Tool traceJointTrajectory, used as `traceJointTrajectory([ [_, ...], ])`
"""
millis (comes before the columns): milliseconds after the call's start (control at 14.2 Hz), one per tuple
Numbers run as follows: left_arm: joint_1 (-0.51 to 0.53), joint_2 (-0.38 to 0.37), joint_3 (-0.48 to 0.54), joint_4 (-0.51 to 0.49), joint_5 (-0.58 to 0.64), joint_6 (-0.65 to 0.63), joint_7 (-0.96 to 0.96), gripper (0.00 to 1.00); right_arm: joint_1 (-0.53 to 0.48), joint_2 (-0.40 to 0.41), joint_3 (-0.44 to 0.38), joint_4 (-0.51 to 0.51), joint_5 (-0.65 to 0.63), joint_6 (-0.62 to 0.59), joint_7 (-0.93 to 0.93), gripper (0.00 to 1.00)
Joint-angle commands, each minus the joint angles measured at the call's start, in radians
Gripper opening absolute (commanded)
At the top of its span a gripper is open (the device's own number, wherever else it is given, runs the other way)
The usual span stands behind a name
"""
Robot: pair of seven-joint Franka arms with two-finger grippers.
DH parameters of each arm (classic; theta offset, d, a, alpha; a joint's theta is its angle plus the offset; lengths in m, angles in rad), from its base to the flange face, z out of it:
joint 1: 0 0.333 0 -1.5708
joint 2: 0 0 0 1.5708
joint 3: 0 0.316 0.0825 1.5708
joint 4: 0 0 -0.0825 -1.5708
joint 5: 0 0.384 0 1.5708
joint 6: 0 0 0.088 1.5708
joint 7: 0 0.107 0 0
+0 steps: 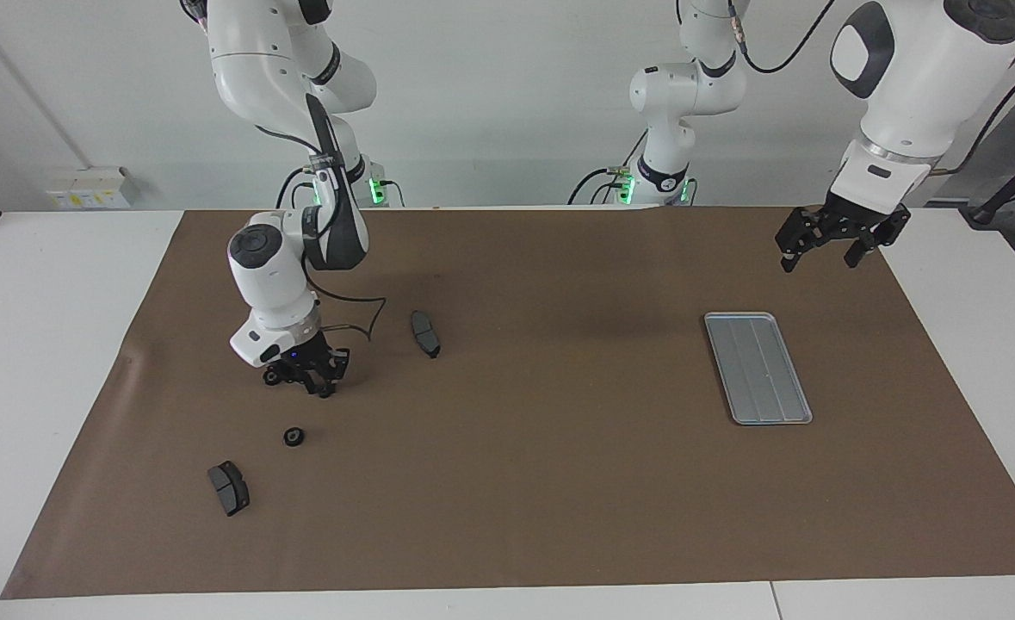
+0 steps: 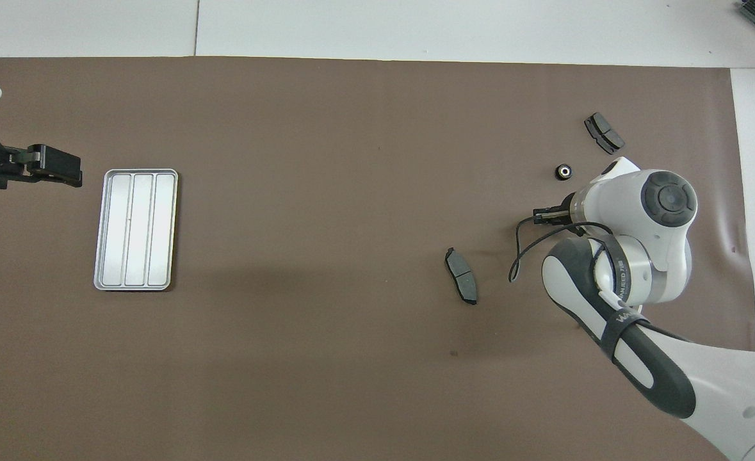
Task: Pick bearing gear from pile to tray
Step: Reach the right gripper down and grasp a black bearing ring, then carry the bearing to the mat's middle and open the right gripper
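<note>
Low over the brown mat at the right arm's end, my right gripper [image 1: 321,386] has its fingertips drawn together around a small black bearing gear, which is mostly hidden between them. In the overhead view the wrist covers most of this gripper [image 2: 547,216]. A second bearing gear [image 1: 293,437] [image 2: 563,171] lies loose on the mat, farther from the robots. The silver grooved tray [image 1: 757,368] [image 2: 136,229] lies toward the left arm's end with nothing in it. My left gripper [image 1: 821,255] [image 2: 57,168] waits open in the air over the mat's edge beside the tray.
Two dark grey brake-pad pieces lie on the mat: one [image 1: 425,333] [image 2: 462,284] beside the right gripper toward the table's middle, the other [image 1: 229,487] [image 2: 604,132] farther from the robots than the loose gear. A black cable loops off the right wrist.
</note>
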Motion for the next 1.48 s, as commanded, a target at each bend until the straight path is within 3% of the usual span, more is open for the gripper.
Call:
traceJointTrajectory([
  [0, -0.002, -0.032, 0.005, -0.037, -0.009, 0.009, 0.005, 1.00, -0.008, 0.009, 0.010, -0.008, 0.019, 0.023, -0.021, 0.00],
  [282, -0.002, -0.032, 0.005, -0.037, -0.009, 0.009, 0.005, 1.00, -0.008, 0.007, 0.010, 0.017, 0.019, -0.006, -0.017, 0.00],
  [635, -0.002, -0.032, 0.005, -0.037, -0.009, 0.009, 0.005, 1.00, 0.009, -0.060, 0.019, 0.167, 0.019, -0.252, 0.099, 0.00],
  [776, -0.002, -0.032, 0.005, -0.037, -0.009, 0.009, 0.005, 1.00, 0.007, -0.065, 0.093, 0.224, 0.019, -0.308, 0.237, 0.00],
  [988, -0.002, -0.032, 0.005, -0.037, -0.009, 0.009, 0.005, 1.00, 0.051, -0.050, 0.177, 0.252, 0.019, -0.270, 0.447, 0.00],
  [1412, -0.002, -0.032, 0.005, -0.037, -0.009, 0.009, 0.005, 1.00, 0.268, 0.035, 0.183, 0.256, 0.019, -0.037, 0.770, 0.00],
])
